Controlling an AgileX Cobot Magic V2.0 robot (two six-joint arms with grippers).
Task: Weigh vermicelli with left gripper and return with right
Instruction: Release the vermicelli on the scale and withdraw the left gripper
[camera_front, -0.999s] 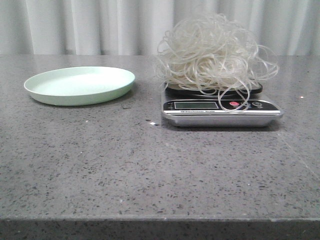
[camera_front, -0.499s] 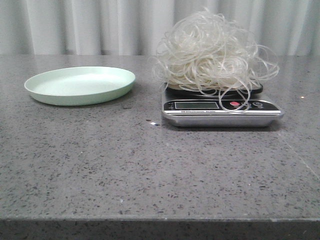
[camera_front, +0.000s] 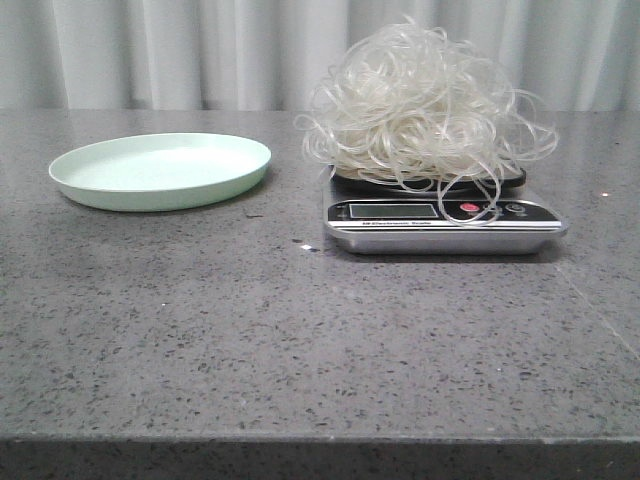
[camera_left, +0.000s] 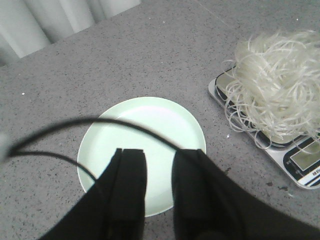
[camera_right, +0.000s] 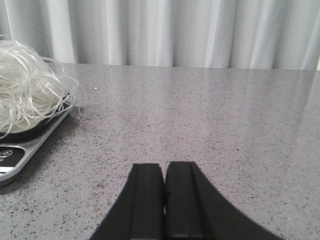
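Vermicelli (camera_front: 425, 105) heaped on a kitchen scale (camera_front: 444, 220), off to the side of the empty left gripper (camera_left: 159, 200), slightly parted above a green plate (camera_left: 141, 145), while the right gripper (camera_right: 164, 197) is closed, holding nothing.

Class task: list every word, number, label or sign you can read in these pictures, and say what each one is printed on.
None can be read.
Scale: a line of small print under its display, too blurred to read.
Display: no digits can be made out.
Plate and vermicelli: no markings.
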